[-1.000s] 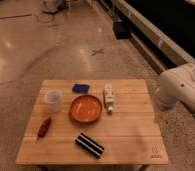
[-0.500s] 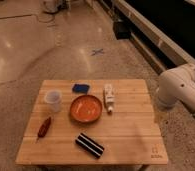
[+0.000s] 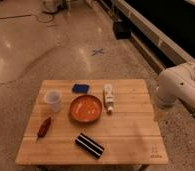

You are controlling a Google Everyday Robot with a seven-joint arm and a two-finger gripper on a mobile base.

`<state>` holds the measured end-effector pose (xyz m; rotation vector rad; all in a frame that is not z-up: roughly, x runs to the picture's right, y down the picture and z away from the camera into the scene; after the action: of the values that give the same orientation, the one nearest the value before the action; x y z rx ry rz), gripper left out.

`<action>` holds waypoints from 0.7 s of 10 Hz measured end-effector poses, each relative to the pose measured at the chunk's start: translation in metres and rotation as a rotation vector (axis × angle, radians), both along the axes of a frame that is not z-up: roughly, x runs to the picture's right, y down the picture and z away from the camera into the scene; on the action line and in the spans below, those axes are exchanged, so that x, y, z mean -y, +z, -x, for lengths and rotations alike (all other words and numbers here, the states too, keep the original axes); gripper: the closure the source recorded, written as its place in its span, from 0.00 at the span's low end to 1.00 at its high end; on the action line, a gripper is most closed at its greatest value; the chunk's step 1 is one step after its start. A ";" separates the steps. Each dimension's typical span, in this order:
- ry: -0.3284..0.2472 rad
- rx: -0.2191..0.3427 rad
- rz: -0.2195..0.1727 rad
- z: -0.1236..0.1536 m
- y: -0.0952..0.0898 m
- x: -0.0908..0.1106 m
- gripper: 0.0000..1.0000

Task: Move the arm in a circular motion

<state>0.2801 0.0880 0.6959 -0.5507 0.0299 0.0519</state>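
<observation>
Arm (image 3: pixel 177 85) bulks at three o'clock, elbow just off the counter (image 3: pixel 131 135), end effector not clear in any view, grip state impossible to tell, and the circle looks mostly left to run.

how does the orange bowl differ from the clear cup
The round orange bowl is wide, shallow and opaque; the small clear plastic cup is narrower, taller and see-through. The cup stands left of the bowl. Both sit upright. The glossy white arm is at the right; its tool can't be made out.
</observation>
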 end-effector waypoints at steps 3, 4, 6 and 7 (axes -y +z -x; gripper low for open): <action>-0.025 0.057 -0.011 0.037 0.024 0.035 0.35; -0.042 0.076 -0.015 0.053 0.030 0.045 0.35; -0.096 0.122 -0.023 0.096 0.046 0.071 0.35; -0.137 0.143 -0.026 0.124 0.059 0.085 0.35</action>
<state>0.1561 0.0026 0.7546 -0.5243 -0.0718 -0.1206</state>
